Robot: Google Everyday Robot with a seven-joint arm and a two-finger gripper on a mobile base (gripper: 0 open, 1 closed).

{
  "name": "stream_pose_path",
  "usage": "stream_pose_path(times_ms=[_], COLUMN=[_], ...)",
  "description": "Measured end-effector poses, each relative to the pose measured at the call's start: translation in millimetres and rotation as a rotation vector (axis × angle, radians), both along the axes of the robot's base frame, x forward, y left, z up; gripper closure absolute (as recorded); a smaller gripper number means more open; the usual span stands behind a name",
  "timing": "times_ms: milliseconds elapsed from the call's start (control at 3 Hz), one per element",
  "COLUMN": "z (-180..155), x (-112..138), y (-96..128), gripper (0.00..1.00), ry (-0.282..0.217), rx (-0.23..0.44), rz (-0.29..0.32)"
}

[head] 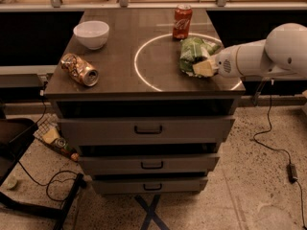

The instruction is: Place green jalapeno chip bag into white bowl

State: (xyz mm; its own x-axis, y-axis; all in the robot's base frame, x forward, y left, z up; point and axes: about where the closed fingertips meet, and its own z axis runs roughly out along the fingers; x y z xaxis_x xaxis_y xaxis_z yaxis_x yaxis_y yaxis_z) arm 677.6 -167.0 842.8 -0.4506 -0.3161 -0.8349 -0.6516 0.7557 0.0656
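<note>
One step in hand: the grasp; green jalapeno chip bag (193, 51) lies on the table's (120, 47) right side, inside the white ring (136, 61), just near of the red can (182, 21); gripper (205, 67) touches the bag's near-right edge; can't tell if it's clamped; white bowl (91, 34) sits far left, well apart. Next: confirm hold, lift clear, carry left; the bag looks big for the bowl, so centre before release.

The chip bag (194, 51) lies inside the ring (135, 66) on the cabinet top (115, 83), toward its right, with the gripper (204, 67) at the bag's near edge. An upright can (182, 21) stands at the ring's far rim. Left of the ring sit the bowl (91, 34), farther back, and a tipped can (79, 69), nearer the front.
</note>
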Motion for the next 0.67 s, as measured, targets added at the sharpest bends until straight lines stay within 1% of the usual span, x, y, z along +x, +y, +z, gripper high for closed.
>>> stream_pose_path(times_ms=[667], z=[0.3], x=[0.0], y=[0.0], gripper=[1.0], ry=[0.0], rx=[0.0], rz=[0.0])
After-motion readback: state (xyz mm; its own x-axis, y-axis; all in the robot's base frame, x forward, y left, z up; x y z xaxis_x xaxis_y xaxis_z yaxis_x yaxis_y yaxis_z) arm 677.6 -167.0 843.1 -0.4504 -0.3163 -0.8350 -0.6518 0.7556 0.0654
